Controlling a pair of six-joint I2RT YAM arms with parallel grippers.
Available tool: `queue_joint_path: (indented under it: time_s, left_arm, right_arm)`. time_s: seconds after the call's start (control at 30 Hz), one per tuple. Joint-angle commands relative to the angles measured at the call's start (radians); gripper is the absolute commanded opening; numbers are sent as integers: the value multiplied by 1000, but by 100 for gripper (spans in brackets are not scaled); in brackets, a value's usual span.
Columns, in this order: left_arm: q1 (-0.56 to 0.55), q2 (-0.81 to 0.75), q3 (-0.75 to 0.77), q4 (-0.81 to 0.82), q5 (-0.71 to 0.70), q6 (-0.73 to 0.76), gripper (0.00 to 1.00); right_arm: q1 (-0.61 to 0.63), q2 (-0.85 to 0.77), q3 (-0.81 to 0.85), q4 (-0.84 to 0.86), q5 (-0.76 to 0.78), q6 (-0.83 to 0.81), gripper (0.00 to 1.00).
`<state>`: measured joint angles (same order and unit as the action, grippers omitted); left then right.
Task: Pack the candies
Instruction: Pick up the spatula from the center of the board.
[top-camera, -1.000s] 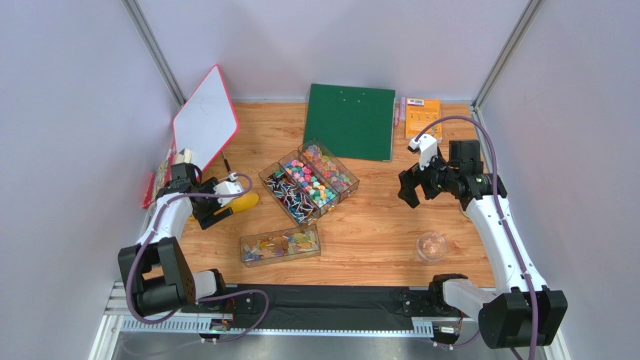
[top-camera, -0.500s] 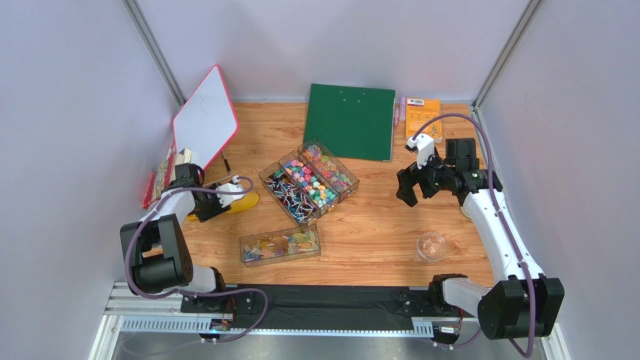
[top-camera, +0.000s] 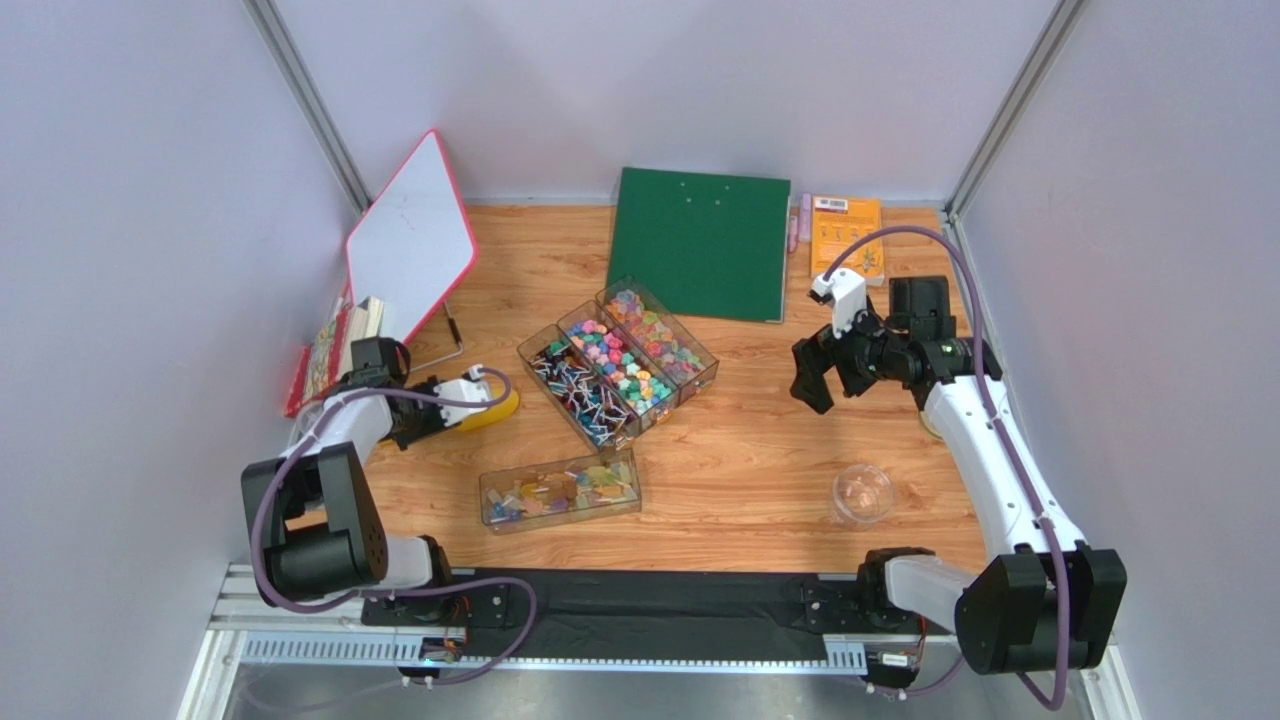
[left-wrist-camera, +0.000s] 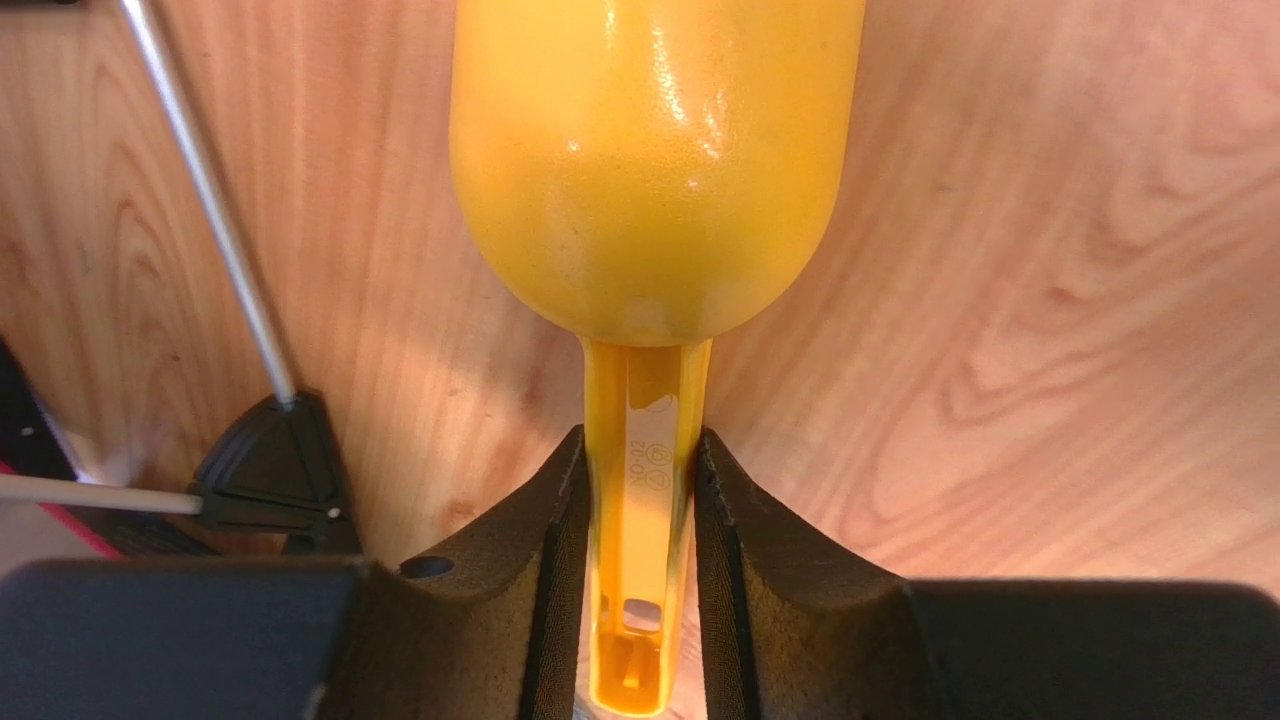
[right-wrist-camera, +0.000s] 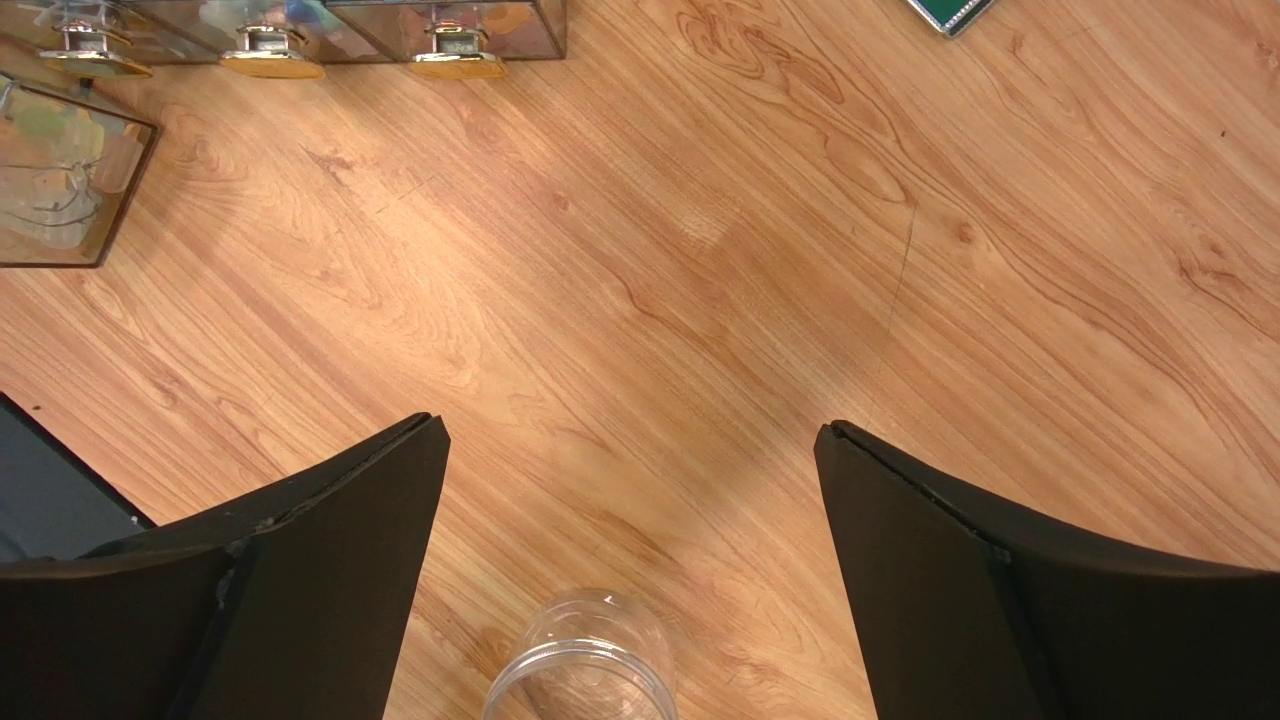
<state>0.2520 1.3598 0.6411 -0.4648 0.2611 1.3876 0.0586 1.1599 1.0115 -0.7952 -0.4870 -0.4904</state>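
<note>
Slippage threatens: my left gripper (left-wrist-camera: 639, 450) pinches the yellow scoop (left-wrist-camera: 654, 150) by its thin handle, lower centre; it may swivel when lifted. My right gripper (right-wrist-camera: 630, 425) stands open.

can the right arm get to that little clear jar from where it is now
Probably yes. The right fingers stand wide open above bare table, and the clear jar sits uncovered just nearer the arm's base, with nothing between them.

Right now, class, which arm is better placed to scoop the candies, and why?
Left. The left end effector grips the yellow scoop by its handle; the right end effector hangs open, holding nothing.
</note>
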Motion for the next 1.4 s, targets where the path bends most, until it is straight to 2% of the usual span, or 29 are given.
queue_joint_path:
  time_s: [0.0, 0.17, 0.27, 0.43, 0.5, 0.57, 0.6, 0.63, 0.7, 0.73, 0.77, 0.83, 0.87, 1.0, 1.1, 1.2, 1.37]
  left_arm:
    - [7, -80, 0, -170, 67, 37, 0]
    - [6, -302, 81, -441, 183, 109, 0]
    - [3, -398, 158, -633, 269, 203, 0]
    - [1, -436, 273, -975, 407, 474, 0]
    - [-3, -424, 328, -1040, 527, 487, 0]
    - [-52, -381, 397, -1051, 620, 379, 0]
    - [-81, -355, 425, -1054, 638, 322, 0]
    - [-109, -328, 487, -1064, 647, 219, 0]
    - [-208, -225, 560, -1110, 652, 139, 0]
    - [-241, -184, 641, -1133, 646, 108, 0]
    - [-310, -97, 682, -1155, 633, 41, 0]
    - [-367, 35, 797, -1215, 622, -19, 0]
    - [-417, 71, 830, -1213, 606, -136, 0]
    - [-505, 154, 910, -1215, 598, -205, 0]
    - [-559, 180, 922, -1215, 595, -252, 0]
    - [-580, 199, 921, -1213, 610, -269, 0]
    - [-602, 245, 930, -1212, 629, -291, 0]
  right_arm:
    - [1, -28, 1, 21, -24, -7, 100]
    - [3, -49, 2, 1, -30, -30, 100]
    - [3, -55, 16, -12, -67, -30, 100]
    - [14, -78, 32, 39, -94, -77, 96]
    - [47, -126, 13, 117, -84, -134, 94]
    - [92, -172, -37, 195, -41, -186, 93]
    - [156, -193, -56, 261, -29, -221, 93]
    - [197, -234, -69, 289, -13, -308, 93]
    - [323, -267, -118, 371, 27, -390, 91]
    - [361, -285, -129, 387, 28, -493, 89]
    - [401, -287, -140, 395, 42, -545, 84]
    - [519, -276, -165, 462, 82, -623, 77]
    - [570, -250, -166, 515, 106, -660, 70]
    - [633, -175, -111, 596, 110, -698, 58]
    - [659, -144, -117, 678, 120, -761, 55]
    - [665, -152, -111, 688, 81, -801, 54]
    - [673, -169, -108, 686, 34, -755, 54]
